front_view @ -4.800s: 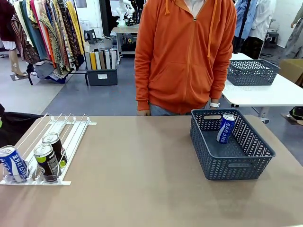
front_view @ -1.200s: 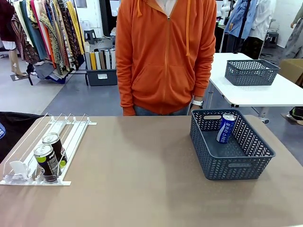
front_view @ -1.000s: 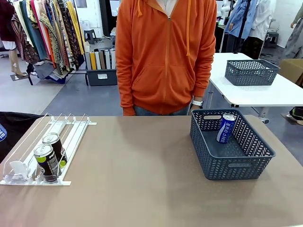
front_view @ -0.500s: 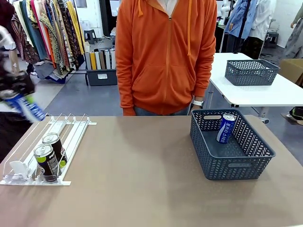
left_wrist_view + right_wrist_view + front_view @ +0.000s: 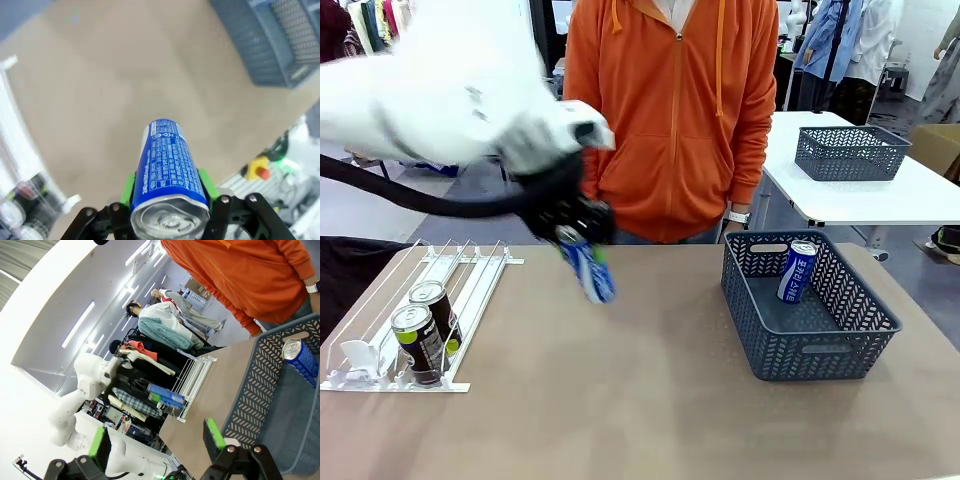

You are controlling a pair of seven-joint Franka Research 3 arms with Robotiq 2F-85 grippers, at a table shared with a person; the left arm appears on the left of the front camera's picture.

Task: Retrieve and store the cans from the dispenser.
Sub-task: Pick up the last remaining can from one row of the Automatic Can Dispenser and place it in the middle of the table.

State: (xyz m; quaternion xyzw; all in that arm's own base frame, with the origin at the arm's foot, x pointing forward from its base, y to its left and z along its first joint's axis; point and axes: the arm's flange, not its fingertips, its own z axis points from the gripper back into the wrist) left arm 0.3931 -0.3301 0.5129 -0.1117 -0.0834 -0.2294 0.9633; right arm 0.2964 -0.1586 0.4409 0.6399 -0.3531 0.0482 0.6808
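My left gripper (image 5: 578, 248) is shut on a blue-and-white can (image 5: 589, 272) and holds it tilted above the table's middle, blurred by motion. In the left wrist view the can (image 5: 167, 162) sits between the green pads. The white dispenser (image 5: 470, 290) lies at the table's left with two dark cans (image 5: 418, 343) in one lane near its front end. Another blue can (image 5: 797, 270) leans inside the dark grey basket (image 5: 810, 350) on the right. My right gripper (image 5: 155, 440) is open beside the basket (image 5: 250, 385), with nothing between its fingers.
A person in an orange hoodie (image 5: 670, 110) stands at the far edge, hands down. Bare table lies between dispenser and basket. A second grey basket (image 5: 850, 152) rests on a white table behind.
The blue can that stood in the dispenser's left lane is in my left gripper. The arm has swung it from the far left to above the table's middle.
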